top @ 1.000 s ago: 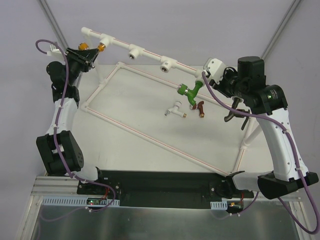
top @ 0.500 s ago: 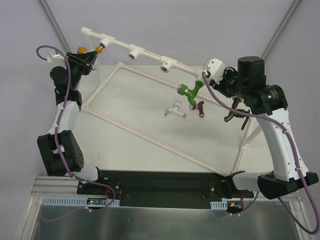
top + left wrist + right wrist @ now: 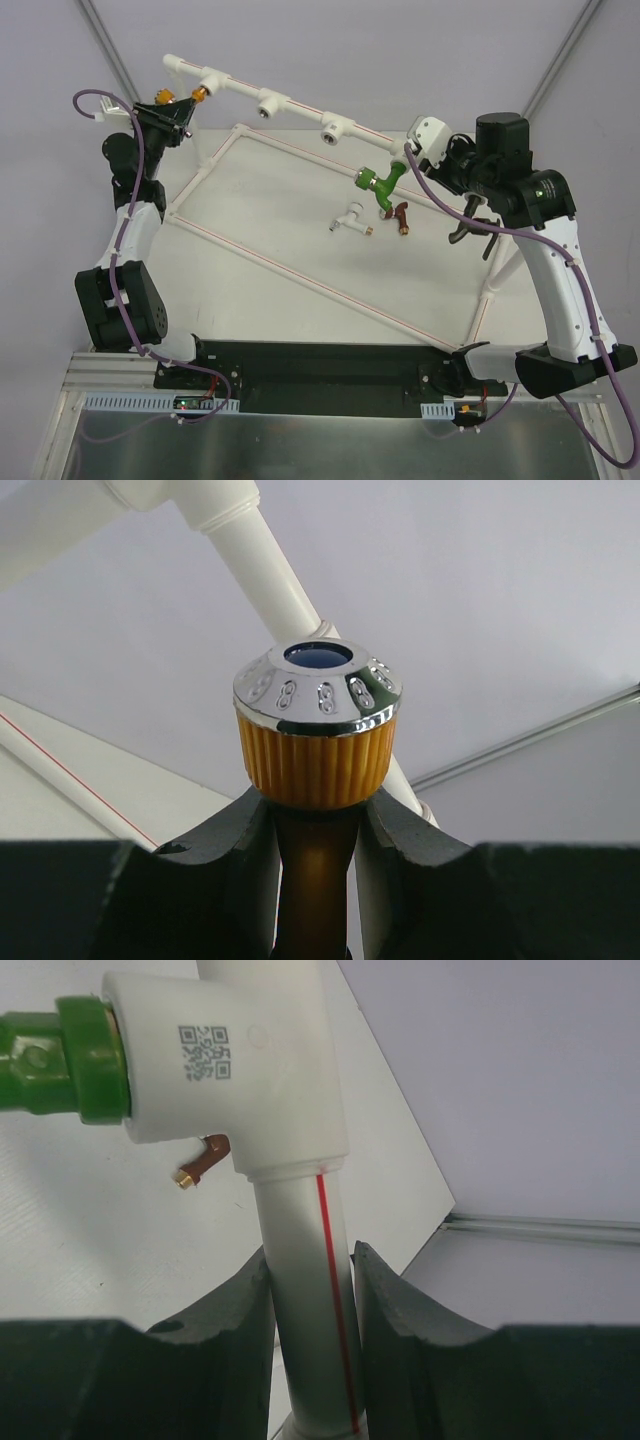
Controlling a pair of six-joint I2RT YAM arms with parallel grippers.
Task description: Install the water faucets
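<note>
Where the orange-gold faucet (image 3: 318, 742) sits: at the far left, pinched by the left gripper (image 3: 316, 815) just under its ribbed knob. In the top view its brass end is up against the far-left tee socket (image 3: 213, 78) of the pipe frame (image 3: 300, 105). I cannot tell whether the thread has entered.
Left gripper: pressed onto the faucet's neck, one finger (image 3: 235, 845) on each side below the knob.
Right gripper (image 3: 310, 1270): pressed onto a red-striped pipe of the frame, just below the tee that carries the green faucet (image 3: 60, 1055). It looks like a bracing hold.
Other faucets: the green one is seated at the right end of the far rail. The dark red faucet (image 3: 402, 213) and the white faucet (image 3: 350, 218) lie loose on the table (image 3: 260, 200) inside the frame, near each other, right of middle.
Open sockets: the two tees (image 3: 268, 107) between the far-left one and the green one look empty.
Handling: the faucet is probably light, rigid plastic with no give. Its chromed cap is glossy and likely slippery. The ribs give purchase, but the knob may spin on its own stem.
Where to hold: the neck or body, as it is held now, so that the turn reaches the thread.
Risk: a tilted start could cross-thread the faucet, and the light frame would likely swing if it were not braced.
</note>
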